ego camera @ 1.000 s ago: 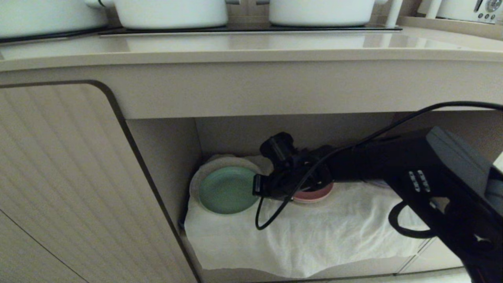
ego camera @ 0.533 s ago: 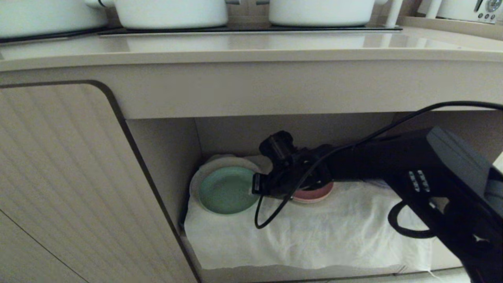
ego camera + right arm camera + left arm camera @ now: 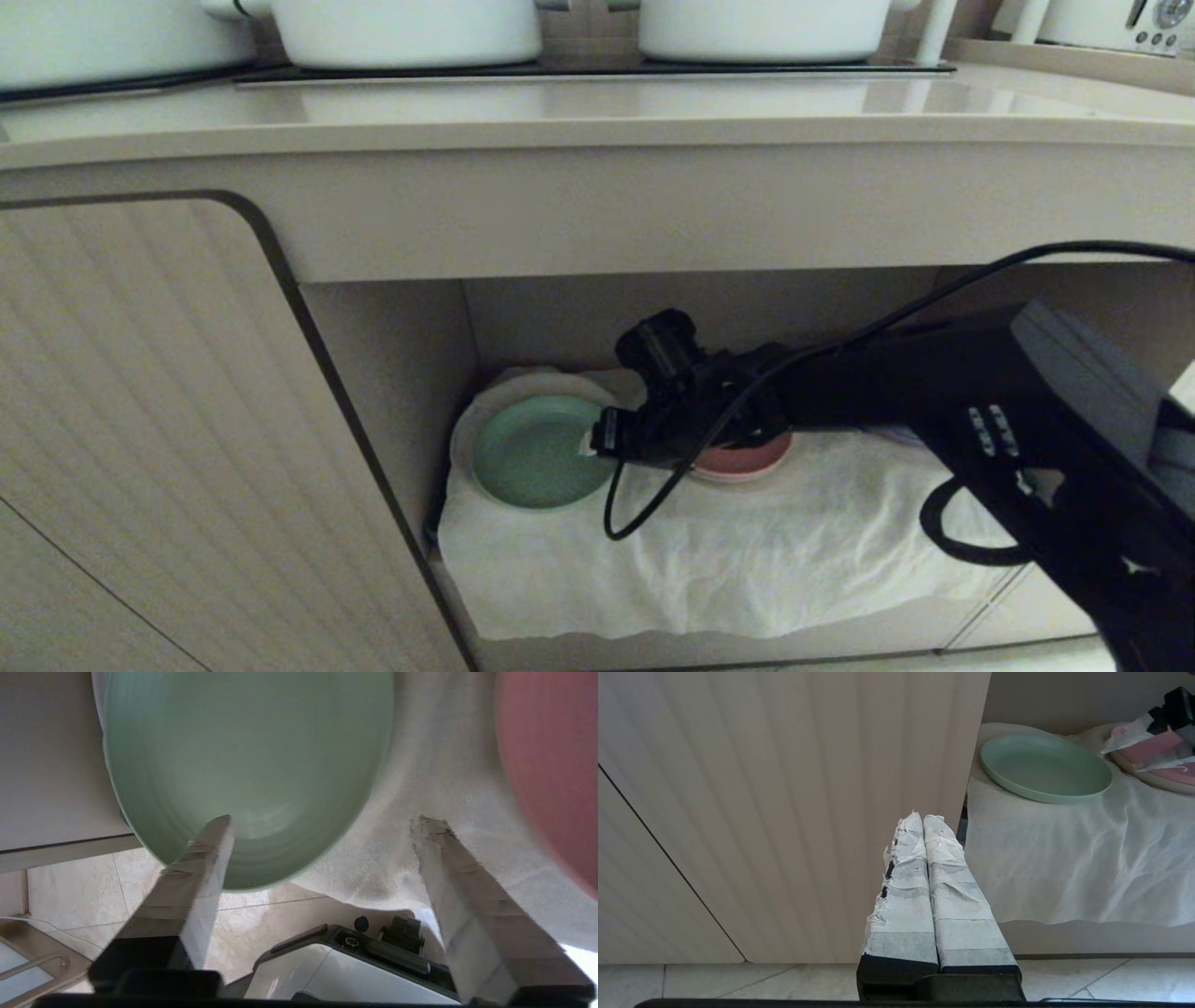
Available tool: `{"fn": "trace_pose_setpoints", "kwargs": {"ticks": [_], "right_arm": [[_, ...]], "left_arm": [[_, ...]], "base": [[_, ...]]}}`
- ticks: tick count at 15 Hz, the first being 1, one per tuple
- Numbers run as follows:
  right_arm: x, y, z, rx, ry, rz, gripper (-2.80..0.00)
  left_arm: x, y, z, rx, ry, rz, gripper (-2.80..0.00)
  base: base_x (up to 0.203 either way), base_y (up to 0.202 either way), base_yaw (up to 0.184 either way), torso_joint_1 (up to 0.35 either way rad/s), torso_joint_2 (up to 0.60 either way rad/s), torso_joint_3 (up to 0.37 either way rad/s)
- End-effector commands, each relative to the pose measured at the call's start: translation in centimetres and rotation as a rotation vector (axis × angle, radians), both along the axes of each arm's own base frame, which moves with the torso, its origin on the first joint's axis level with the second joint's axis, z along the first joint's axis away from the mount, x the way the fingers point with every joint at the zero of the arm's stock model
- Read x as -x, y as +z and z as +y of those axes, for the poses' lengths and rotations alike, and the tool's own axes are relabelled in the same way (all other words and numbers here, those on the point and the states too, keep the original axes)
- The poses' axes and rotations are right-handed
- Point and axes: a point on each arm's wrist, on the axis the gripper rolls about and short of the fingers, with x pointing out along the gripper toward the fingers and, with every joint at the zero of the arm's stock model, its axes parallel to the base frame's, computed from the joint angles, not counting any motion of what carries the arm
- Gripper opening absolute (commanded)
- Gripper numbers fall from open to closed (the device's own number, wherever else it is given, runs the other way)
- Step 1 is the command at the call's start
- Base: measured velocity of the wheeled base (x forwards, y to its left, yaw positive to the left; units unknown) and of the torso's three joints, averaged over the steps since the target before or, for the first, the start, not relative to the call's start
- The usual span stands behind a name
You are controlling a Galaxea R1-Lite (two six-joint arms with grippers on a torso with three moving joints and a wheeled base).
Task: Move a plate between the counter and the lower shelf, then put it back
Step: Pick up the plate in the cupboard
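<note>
Mint-green plate lying on the cloth of the lower shelf, right gripper open at its rim.

At far left, the left gripper (image 3: 931,826) hangs before a ribbed cupboard door (image 3: 140,420), its taped fingers pressed together. Next comes the plate (image 3: 537,451), flat on the white cloth (image 3: 709,560) at the left end of the lower shelf (image 3: 392,373) (below the counter (image 3: 597,112) with its white pots (image 3: 401,28)). The right gripper (image 3: 322,821) reaches in from the right, jaws spread apart, one finger over the plate's right edge, gripping nothing. Right of that sits a pink plate (image 3: 747,459).
</note>
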Motion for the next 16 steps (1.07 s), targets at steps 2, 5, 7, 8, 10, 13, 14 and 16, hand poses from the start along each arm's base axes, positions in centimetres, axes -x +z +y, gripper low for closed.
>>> {"fn": "trace_pose_setpoints", "kwargs": {"ticks": [2,5,7,8,10,13,14,16], "right_arm": [[0.0,-0.1,0.4,-0.016,-0.002,-0.009,0.0],[-0.5,0.4,1.3,-0.052,-0.004,-0.03,0.0],[-0.7,0.3,1.7,-0.059,-0.004,-0.032,0.0],[-0.7,0.1,1.8,-0.057,-0.004,-0.031,0.0],[-0.8,-0.3,1.9,-0.051,-0.005,-0.025,0.0],[-0.9,-0.8,1.8,-0.034,-0.023,-0.027,0.0],[-0.9,-0.8,1.8,-0.034,-0.023,-0.027,0.0],[-1.0,-0.7,1.8,-0.036,-0.024,-0.029,0.0]], "left_arm": [[0.0,0.0,0.0,0.001,0.0,-0.001,-2.8],[0.0,0.0,0.0,0.001,0.0,-0.001,-2.8],[0.0,0.0,0.0,0.001,0.0,-0.001,-2.8],[0.0,0.0,0.0,0.001,0.0,-0.001,-2.8],[0.0,0.0,0.0,0.001,0.0,-0.001,-2.8],[0.0,0.0,0.0,0.001,0.0,-0.001,-2.8],[0.0,0.0,0.0,0.001,0.0,-0.001,-2.8],[0.0,0.0,0.0,0.001,0.0,-0.001,-2.8]], "base": [[0.0,0.0,0.0,0.0,0.0,0.0],[0.0,0.0,0.0,0.0,0.0,0.0],[0.0,0.0,0.0,0.0,0.0,0.0],[0.0,0.0,0.0,0.0,0.0,0.0],[0.0,0.0,0.0,0.0,0.0,0.0],[0.0,0.0,0.0,0.0,0.0,0.0],[0.0,0.0,0.0,0.0,0.0,0.0],[0.0,0.0,0.0,0.0,0.0,0.0]]}}
